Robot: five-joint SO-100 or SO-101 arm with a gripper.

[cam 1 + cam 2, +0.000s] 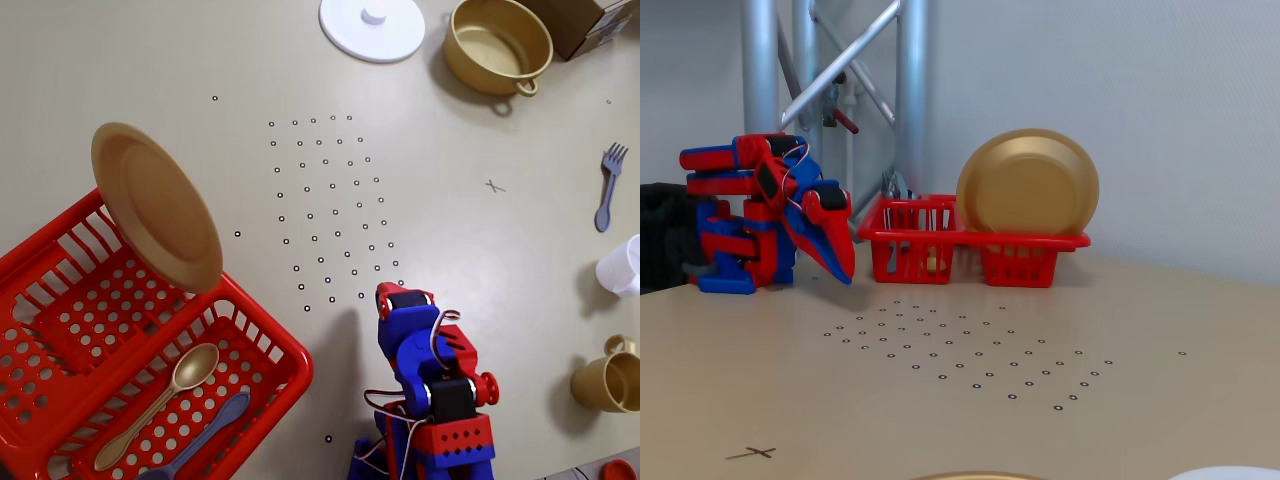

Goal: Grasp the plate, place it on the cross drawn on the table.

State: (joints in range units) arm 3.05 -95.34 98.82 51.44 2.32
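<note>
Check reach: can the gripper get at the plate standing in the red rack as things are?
Probably yes. The plate stands upright at the red rack edge, its rim exposed, nothing between it and the folded gripper.

Probably a lab: aluminium truss (830, 110), dot-grid table (150, 60).

Both views are bright and evenly lit, with soft light that seems to come from above. In the overhead view the desk (150, 60) looks pale and flat, without glare; the pot (497, 42) and the arm (435, 385) give only soft, weak shadows beside them. The fixed view is a little softer, and the plate (1028, 182) carries a mild shine. No strong bending shows at the edges.
</note>
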